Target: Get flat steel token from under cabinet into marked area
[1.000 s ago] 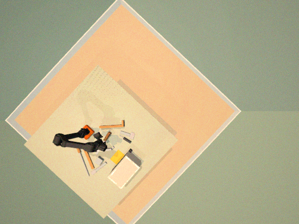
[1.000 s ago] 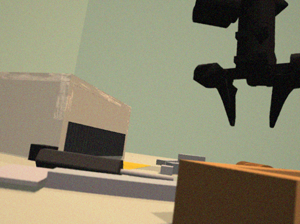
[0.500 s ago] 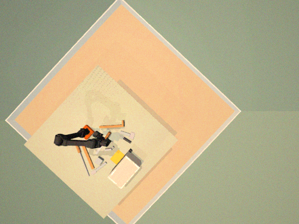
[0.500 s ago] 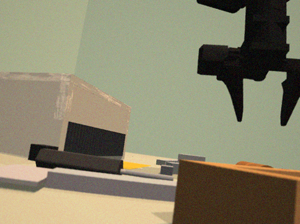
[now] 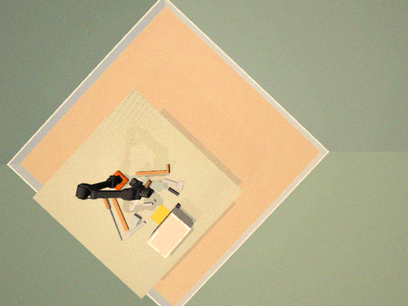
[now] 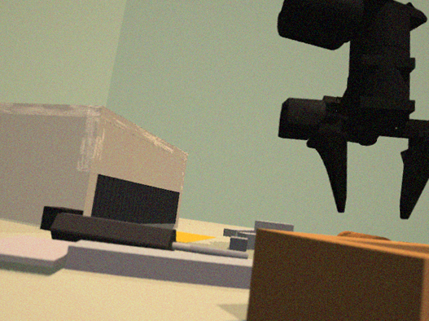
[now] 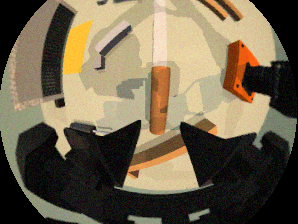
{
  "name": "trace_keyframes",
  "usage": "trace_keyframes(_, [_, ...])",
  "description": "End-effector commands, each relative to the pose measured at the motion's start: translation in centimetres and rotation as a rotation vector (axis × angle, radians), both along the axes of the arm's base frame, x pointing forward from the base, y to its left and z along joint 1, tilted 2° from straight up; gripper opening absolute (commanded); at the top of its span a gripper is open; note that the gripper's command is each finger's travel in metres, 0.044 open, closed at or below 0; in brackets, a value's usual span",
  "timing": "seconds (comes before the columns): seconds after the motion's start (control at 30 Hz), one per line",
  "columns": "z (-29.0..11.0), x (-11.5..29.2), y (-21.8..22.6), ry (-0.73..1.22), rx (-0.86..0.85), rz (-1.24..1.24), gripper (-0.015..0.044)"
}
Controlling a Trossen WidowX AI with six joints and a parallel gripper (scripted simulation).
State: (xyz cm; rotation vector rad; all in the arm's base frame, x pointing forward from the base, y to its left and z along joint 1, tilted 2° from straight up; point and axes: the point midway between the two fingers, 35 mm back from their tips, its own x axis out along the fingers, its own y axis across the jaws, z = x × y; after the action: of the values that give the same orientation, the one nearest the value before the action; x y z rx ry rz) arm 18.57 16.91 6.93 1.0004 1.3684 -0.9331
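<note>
Gripper [image 6: 373, 213]: jaws apart, holding nothing, raised above the table [image 5: 85, 217], pointing down.
Tool [image 7: 160, 96]: orange handle with pale shaft, lying flat directly below, in line with the gap between the fingers.
Cabinet [image 6: 50, 157]: near, beside the yellow marked area [image 5: 160, 214].
Token: cannot be made out; presumably hidden under the cabinet.

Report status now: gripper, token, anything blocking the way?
Gripper open, empty, above orange-handled tool. Token not visible. Cabinet untouched; loose tools lie around.
</note>
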Motion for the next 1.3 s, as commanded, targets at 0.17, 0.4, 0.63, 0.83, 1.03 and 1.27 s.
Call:
trace_keyframes(0.17, [-0.9,0.1,0.0,-0.007,0.000,0.006,0.0270])
trace_keyframes(0.4, [-2.0,0.1,0.1,-0.007,0.000,0.006,0.0270])
trace_keyframes(0.63, [-3.2,0.1,0.2,-0.007,0.000,0.006,0.0270])
trace_keyframes(0.83, [-4.1,0.1,0.2,-0.006,0.000,0.006,0.0270])
trace_keyframes(1.03, [-5.1,0.1,0.2,-0.006,-0.001,0.006,0.0270])
trace_keyframes(1.27, [-5.1,0.2,0.4,-0.007,0.006,0.007,0.0217])
